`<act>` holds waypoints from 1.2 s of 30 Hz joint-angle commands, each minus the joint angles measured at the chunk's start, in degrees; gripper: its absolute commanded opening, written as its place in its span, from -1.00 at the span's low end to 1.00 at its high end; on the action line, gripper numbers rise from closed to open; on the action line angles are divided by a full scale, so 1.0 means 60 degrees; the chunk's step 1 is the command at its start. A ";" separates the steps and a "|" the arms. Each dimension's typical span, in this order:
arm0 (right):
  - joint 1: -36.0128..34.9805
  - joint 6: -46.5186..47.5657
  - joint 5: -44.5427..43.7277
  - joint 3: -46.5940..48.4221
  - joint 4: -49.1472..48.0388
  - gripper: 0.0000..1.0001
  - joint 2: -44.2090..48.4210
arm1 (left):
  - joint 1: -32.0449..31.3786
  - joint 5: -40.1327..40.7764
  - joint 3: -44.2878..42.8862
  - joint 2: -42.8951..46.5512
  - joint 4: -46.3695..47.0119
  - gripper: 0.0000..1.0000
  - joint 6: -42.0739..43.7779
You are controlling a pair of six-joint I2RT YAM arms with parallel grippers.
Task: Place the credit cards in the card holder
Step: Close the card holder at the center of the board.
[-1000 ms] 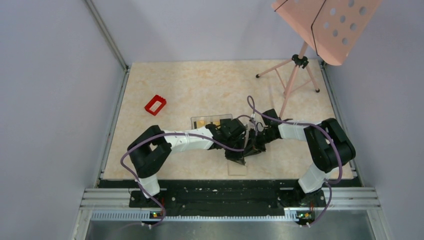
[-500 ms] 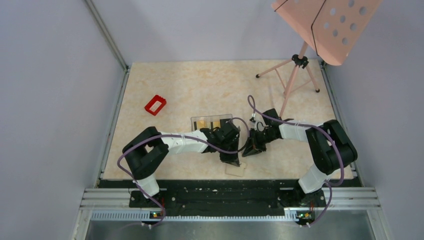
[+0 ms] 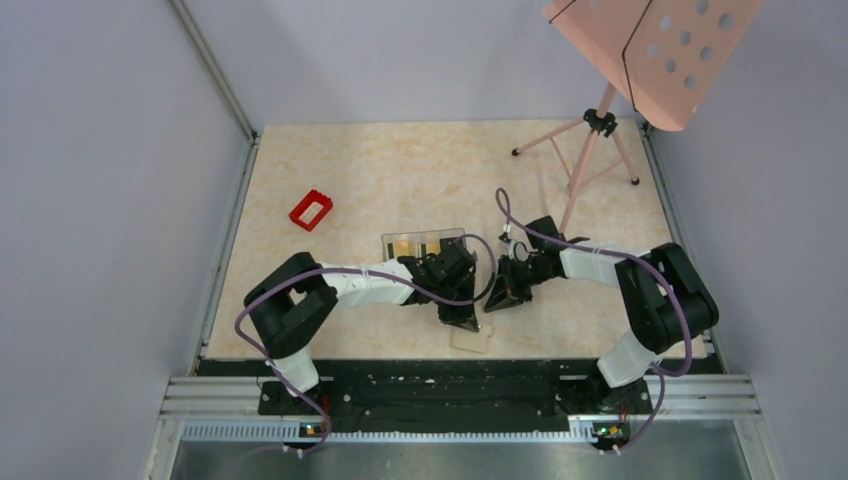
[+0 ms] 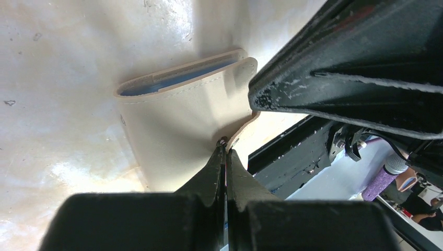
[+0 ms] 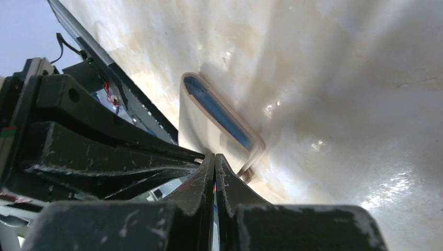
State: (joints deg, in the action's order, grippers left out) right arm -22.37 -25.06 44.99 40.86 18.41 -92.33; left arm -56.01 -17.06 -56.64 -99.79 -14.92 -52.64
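Low, elbows bent: left gripper, right gripper closed at card holder.

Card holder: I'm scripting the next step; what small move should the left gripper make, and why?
Probably keep the left gripper shut, pinching the card holder at its edge by the snap. The gripper's jaws are shut with tips at that edge, and the holder shows only a slit of blue lining. The right gripper is shut, holding no card.
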 commanded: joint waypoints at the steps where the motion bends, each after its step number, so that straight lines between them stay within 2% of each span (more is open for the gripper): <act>1: -0.0082 0.0235 0.0556 -0.0145 -0.0239 -1.00 0.0648 | 0.0055 0.0009 0.0045 0.0226 0.0054 -1.00 -0.0061; 12: -0.0337 0.0355 0.0440 -0.0534 0.0193 -1.00 0.1007 | 0.0039 0.0236 -0.0516 -0.0137 -0.0910 -1.00 0.0241; 24: -0.0926 -0.0042 0.0376 -0.0542 -0.0272 -1.00 0.0734 | 0.0046 0.0251 -0.0519 -0.0567 -0.1190 -1.00 0.0248; 36: -0.1366 -0.0011 -0.0808 -0.0288 -0.0013 -1.00 -0.0060 | 0.0061 0.0348 -0.0620 -0.0952 -0.1306 -1.00 0.0219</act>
State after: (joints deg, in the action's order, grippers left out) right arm -28.86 -25.39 44.23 37.89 18.35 -91.26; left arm -55.59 -18.28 -59.92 -102.30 -21.39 -52.18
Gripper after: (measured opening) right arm 0.003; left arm 0.010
